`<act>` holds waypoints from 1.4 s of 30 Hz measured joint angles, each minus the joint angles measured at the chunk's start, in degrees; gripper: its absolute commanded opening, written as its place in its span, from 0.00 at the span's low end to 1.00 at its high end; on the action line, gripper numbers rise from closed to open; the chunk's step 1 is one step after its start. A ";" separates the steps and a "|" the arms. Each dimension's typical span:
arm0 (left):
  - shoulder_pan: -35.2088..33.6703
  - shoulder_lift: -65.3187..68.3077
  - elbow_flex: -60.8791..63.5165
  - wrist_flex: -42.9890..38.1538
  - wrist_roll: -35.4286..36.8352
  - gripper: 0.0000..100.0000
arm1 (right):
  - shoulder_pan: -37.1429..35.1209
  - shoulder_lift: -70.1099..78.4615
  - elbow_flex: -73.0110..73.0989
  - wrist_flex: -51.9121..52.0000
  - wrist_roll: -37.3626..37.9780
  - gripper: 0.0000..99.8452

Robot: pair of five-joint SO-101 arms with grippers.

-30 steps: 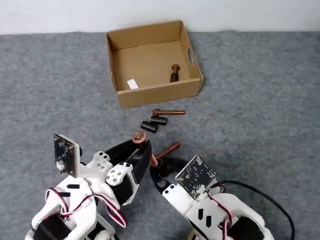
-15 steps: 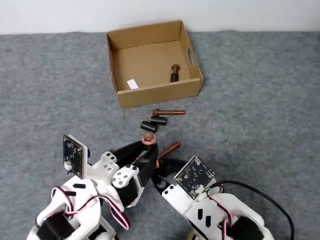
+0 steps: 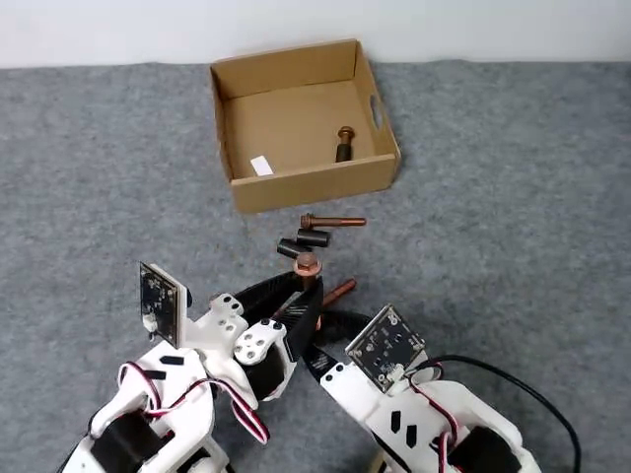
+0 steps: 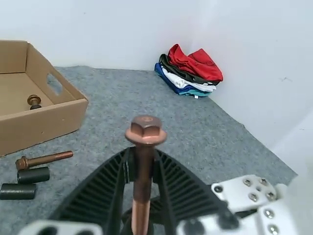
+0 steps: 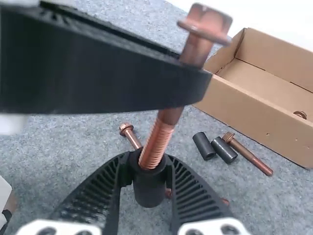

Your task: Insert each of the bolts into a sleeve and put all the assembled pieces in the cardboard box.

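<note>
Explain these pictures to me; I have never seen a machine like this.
Two small robot arms sit side by side on a grey carpet. One picture looks down from above; the other two come from a camera on each arm's wrist. The left gripper is shut on a copper bolt, head up. The right gripper is shut on a black sleeve, with the bolt's threaded end at its mouth. On the carpet lie a loose bolt beside two sleeves, and two more bolts nearer the arms. The cardboard box holds one finished piece.
</note>
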 measured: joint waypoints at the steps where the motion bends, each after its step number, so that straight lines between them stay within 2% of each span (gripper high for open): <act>1: -0.26 0.00 0.00 0.00 -0.09 0.00 | 0.00 0.00 0.00 0.00 0.00 0.01; 8: -3.69 0.00 0.18 0.53 -2.64 0.00 | -0.18 0.00 0.00 0.00 0.00 0.01; 23: -2.02 0.00 1.76 -2.55 -3.08 0.00 | 0.00 0.00 0.00 0.00 0.00 0.01; 33: -1.14 0.44 -4.04 14.86 -3.16 0.00 | -0.09 0.00 -0.09 -0.09 -0.09 0.01; 42: 4.66 0.00 -5.63 20.75 -4.92 0.01 | -0.18 0.00 0.26 0.00 0.26 0.01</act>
